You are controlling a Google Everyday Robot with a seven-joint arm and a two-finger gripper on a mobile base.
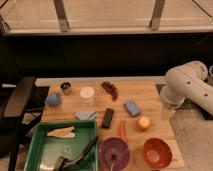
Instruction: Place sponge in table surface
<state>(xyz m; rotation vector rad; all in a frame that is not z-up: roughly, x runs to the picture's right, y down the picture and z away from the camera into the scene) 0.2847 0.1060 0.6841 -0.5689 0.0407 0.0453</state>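
Hanging at the end of my white arm (189, 82), my fingers (168, 111) sat just past the right edge of the desk (150, 92), pointing downward, spread a bit over halfway and holding nothing. The sponge (132, 107) lay flat on the bare wood of the desk, blue face up, apart from me and touched by nothing. It lay to the left of my fingers in the camera view, at nearly the same depth, so a sideways reach inward over the desk edge would have brought me above it. Its long axis ran on a diagonal, from its far left corner to its near right corner, slanting toward a small round orange fruit (144, 122) that sat just beside its near end. A black bar (107, 118) lay near the sponge on its other side, with a strip of wood between them. Nothing stood between my fingers and the sponge. I judged that the sponge already rested on the surface the task named, so either the placing was finished or a pickup had not begun; I could not tell which. If a grasp was called for, I judged my fingers would have needed turning to close across the sponge's short width, square to that diagonal, while keeping clear of the fruit.
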